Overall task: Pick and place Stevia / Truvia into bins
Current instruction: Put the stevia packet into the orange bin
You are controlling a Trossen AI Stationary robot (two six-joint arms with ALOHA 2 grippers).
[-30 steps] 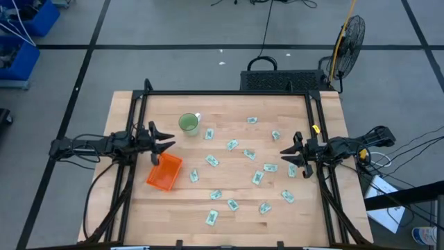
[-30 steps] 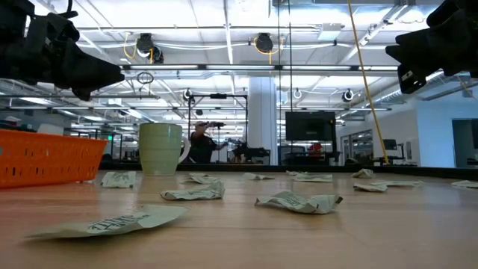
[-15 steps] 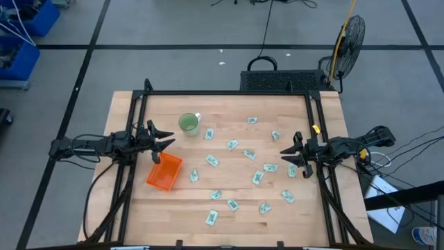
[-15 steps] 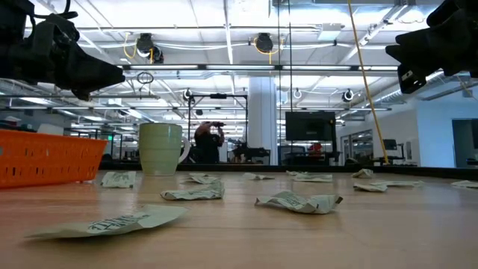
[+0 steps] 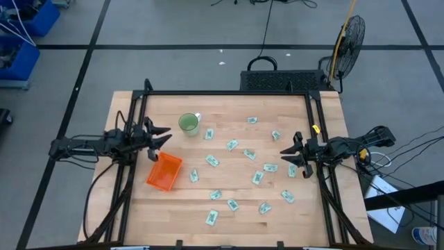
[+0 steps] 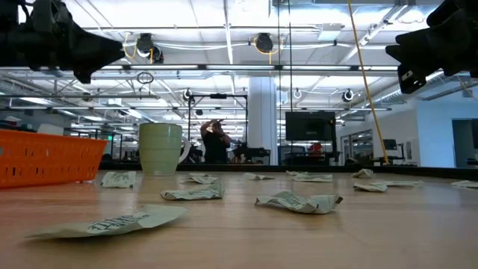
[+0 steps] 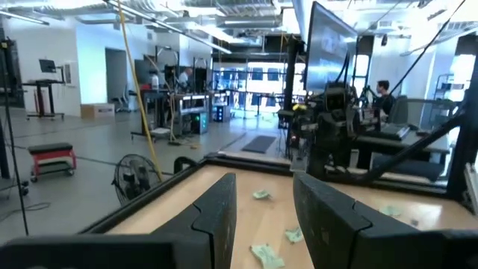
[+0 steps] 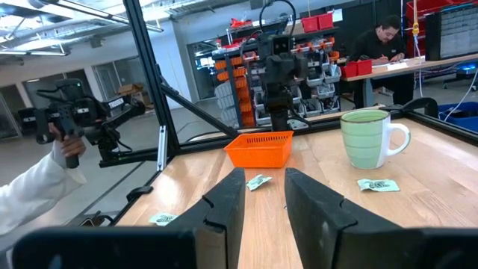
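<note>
I'm looking down on a pale wooden table (image 5: 139,215) with a black frame around it, standing on a grey floor marked with dark lines; a fan (image 5: 350,35) stands beyond the far right corner and a black case (image 5: 281,80) sits just behind the far edge. At table height the room behind opens into a bright workshop with ceiling lights and a dark monitor (image 6: 310,127), and a person (image 6: 216,142) stands far back with arms raised. Through the right wrist camera I also see a white sleeve and hand (image 8: 56,161) holding a dark device off to one side, and a person seated at a desk (image 8: 385,37). I count about sixteen sweetener packets (image 5: 233,144) scattered flat over the middle and right of the table, apart from one another, all lying on the wood. There is one orange bin (image 5: 164,172) toward the left side and one green cup (image 5: 188,123) near the far left; the bin looks empty from above, and I cannot tell what the cup holds. My left gripper (image 5: 159,135) hangs above the table just beyond the bin's far end, its fingers partly open with nothing between them. My right gripper (image 5: 286,154) hovers at the right edge near several packets, fingers likewise parted and empty.
</note>
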